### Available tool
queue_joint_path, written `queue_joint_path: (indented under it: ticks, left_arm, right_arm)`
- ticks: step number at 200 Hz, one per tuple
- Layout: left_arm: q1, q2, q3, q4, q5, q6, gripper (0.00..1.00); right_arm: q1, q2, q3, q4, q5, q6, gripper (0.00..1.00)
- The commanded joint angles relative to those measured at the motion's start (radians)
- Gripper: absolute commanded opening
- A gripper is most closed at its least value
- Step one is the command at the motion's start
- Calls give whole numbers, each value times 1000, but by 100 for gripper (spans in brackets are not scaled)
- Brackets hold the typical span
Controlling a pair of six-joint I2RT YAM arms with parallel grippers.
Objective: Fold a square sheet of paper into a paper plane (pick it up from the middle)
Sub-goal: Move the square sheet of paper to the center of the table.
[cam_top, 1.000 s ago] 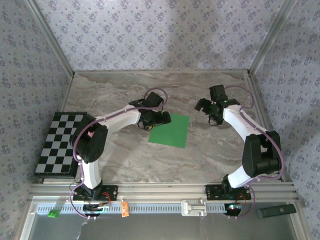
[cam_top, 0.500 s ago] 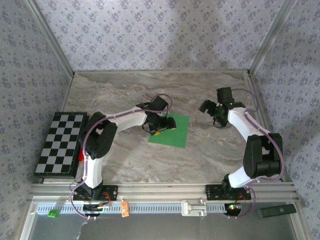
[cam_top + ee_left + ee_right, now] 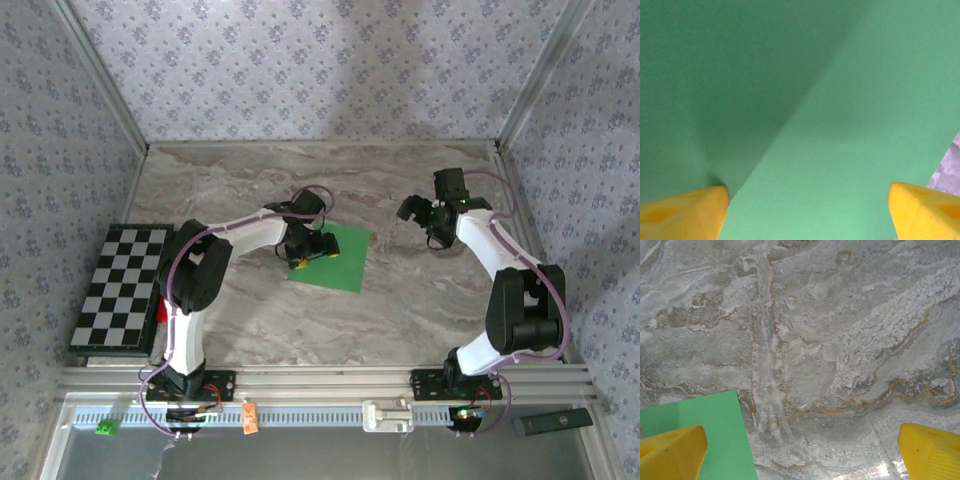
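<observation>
green square sheet of paper (image 3: 340,262) lies flat and smooth on the surface (image 3: 250,320), no fold that i can see, so all the folding looks left to do; left claw (image 3: 310,250) sits spread wide low over its left part, right claw (image 3: 422,222) spread wide nearby, holding nothing.

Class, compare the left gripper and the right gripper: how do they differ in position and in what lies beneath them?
The left gripper sits over the square sheet of paper, near its left edge; the right gripper hangs over the bare table, right of the sheet. Between the left gripper's fingers lies green paper; between the right gripper's, marble, with a paper corner beside one finger. Both are open, with yellow fingertips.
</observation>
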Motion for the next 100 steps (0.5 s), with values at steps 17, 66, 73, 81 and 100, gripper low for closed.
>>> queue_joint_path:
  ticks: [17, 66, 73, 81, 100]
  left_arm:
    - [47, -56, -90, -167, -89, 78, 85]
    - [53, -109, -32, -261, -136, 169, 88]
    - [50, -109, -10, -263, -137, 174, 88]
    - [46, -107, 19, -275, -134, 177, 90]
    - [31, -94, 98, -309, -142, 190, 93]
  right_arm:
    - [17, 33, 22, -37, -25, -7, 100]
    - [32, 56, 21, -21, -16, 18, 100]
    - [32, 59, 24, -20, -18, 19, 100]
    - [32, 61, 29, -20, -20, 19, 100]
    - [32, 57, 34, -20, -20, 9, 100]
